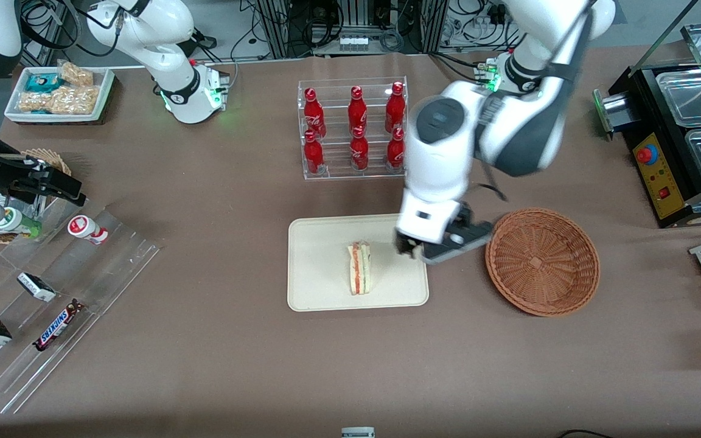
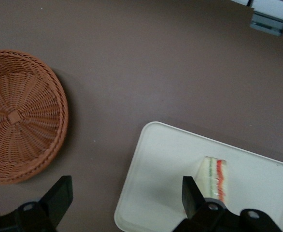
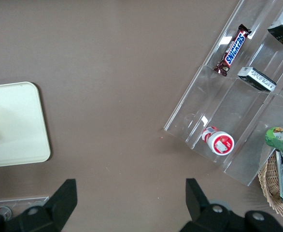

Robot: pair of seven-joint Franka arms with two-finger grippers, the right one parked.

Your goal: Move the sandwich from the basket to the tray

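Note:
The sandwich (image 1: 361,267) lies on the cream tray (image 1: 320,286), bread pale, red and green filling on its edge. It also shows in the left wrist view (image 2: 215,178) on the tray (image 2: 165,164). The reddish-brown wicker basket (image 1: 542,261) is empty, beside the tray toward the working arm's end; it also shows in the left wrist view (image 2: 21,121). My left gripper (image 1: 414,248) is open and empty, above the tray's edge nearest the basket, between sandwich and basket. In the left wrist view the gripper (image 2: 124,195) has its fingers spread wide over the tray's corner.
A clear rack of red cola bottles (image 1: 355,128) stands farther from the front camera than the tray. Clear stepped racks with snack bars (image 1: 52,292) lie toward the parked arm's end. A black appliance (image 1: 673,134) stands toward the working arm's end.

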